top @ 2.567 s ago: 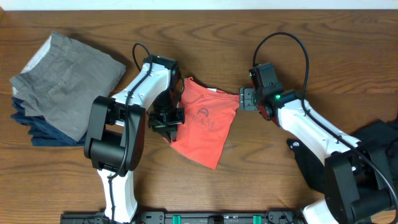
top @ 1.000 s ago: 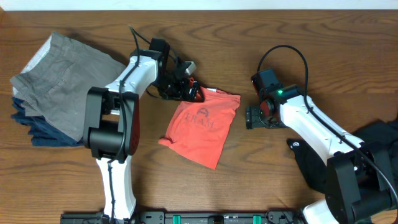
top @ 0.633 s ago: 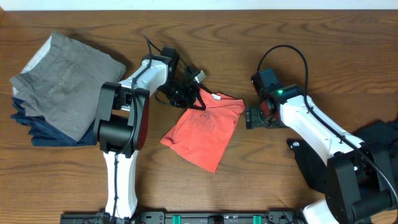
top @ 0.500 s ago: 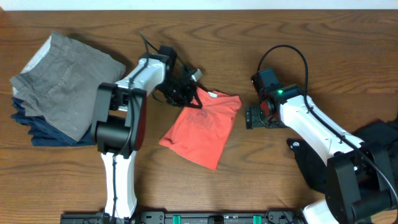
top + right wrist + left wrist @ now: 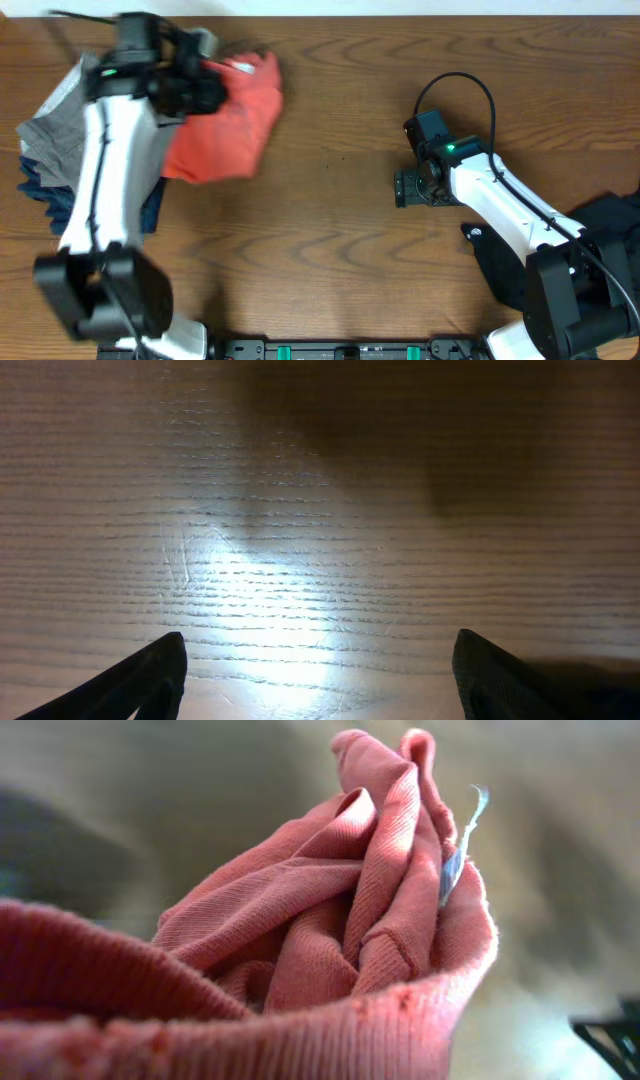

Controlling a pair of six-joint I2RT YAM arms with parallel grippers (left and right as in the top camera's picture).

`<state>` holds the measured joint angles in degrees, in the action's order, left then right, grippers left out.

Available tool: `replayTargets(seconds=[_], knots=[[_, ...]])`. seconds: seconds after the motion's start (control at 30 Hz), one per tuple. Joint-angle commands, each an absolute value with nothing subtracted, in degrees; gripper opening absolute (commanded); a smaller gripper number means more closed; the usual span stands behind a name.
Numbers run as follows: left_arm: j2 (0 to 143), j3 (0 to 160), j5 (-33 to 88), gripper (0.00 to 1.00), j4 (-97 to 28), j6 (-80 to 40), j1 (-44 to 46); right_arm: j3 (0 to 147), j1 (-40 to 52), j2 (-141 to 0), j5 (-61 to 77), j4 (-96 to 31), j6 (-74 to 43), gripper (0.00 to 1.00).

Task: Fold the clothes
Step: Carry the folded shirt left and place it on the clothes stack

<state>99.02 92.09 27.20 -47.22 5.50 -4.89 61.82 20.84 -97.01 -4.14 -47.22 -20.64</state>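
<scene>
While left fingers (image 5: 205, 92) clamp bunched T-shirt (image 5: 225, 120), right fingers (image 5: 150, 675) spread empty, well apart

ribbed matt cloth t-shirt (image 5: 330, 920), glossy grained wood table (image 5: 320, 510)

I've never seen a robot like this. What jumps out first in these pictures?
A bunched coral-red T-shirt catches the eye at the far left of the table, blurred and gripped by the left gripper, near a folded grey garment. In the left wrist view, its crumpled fabric fills about half the picture. The right gripper hangs open over bare tabletop on the right.
</scene>
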Motion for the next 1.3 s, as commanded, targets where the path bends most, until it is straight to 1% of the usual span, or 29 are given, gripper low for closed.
replayTargets(seconds=[0.0,0.2,0.3,0.43,0.6,0.63,0.73,0.77,0.8,0.83,0.9,1.1,1.27], knots=[[95.59,93.08,19.92,0.06,-45.87,2.76,-9.23,62.57,20.53,-96.97,-4.75,-47.11,-21.61,0.83],[95.53,93.03,13.54,0.08,-42.46,1.32,-17.34,62.57,20.53,-96.97,-4.71,-47.20,-21.61,0.83],[96.40,93.01,13.37,0.08,-40.86,0.91,-21.26,62.57,20.53,-96.97,-4.73,-47.18,-21.61,0.84],[98.19,93.01,13.41,0.13,-38.04,-1.43,-26.26,62.57,20.53,-96.97,-4.73,-47.37,-21.61,0.83],[101.73,93.01,13.41,0.14,-36.27,-2.87,-30.83,62.57,20.53,-96.97,-4.71,-47.35,-21.61,0.84],[102.63,93.01,13.41,0.17,-35.99,-3.70,-31.62,62.57,20.53,-96.97,-4.71,-47.33,-21.61,0.84],[105.12,93.01,13.43,0.39,-35.44,-5.56,-33.63,62.57,20.53,-96.97,-4.71,-47.37,-21.61,0.84],[105.80,93.01,13.43,0.55,-35.31,-5.80,-34.04,62.57,20.53,-96.97,-4.69,-47.37,-21.61,0.84],[106.50,93.01,13.43,0.80,-35.16,-6.35,-34.44,62.57,20.53,-96.97,-4.69,-47.37,-21.61,0.84],[107.13,93.01,13.43,0.98,-34.81,-7.49,-34.85,62.57,20.53,-96.97,-4.69,-47.37,-21.61,0.84],[107.50,93.01,14.13,0.98,-34.20,-9.76,-35.55,62.57,20.53,-96.97,-4.69,-47.40,-21.63,0.84],[103.46,93.06,25.89,0.98,-31.00,-10.20,-36.49,62.57,20.53,-96.97,-4.69,-46.98,-21.63,0.85],[99.46,93.03,29.54,0.98,-31.48,-10.17,-32.47,62.57,20.53,-96.97,-3.95,-44.88,-21.67,0.95]])
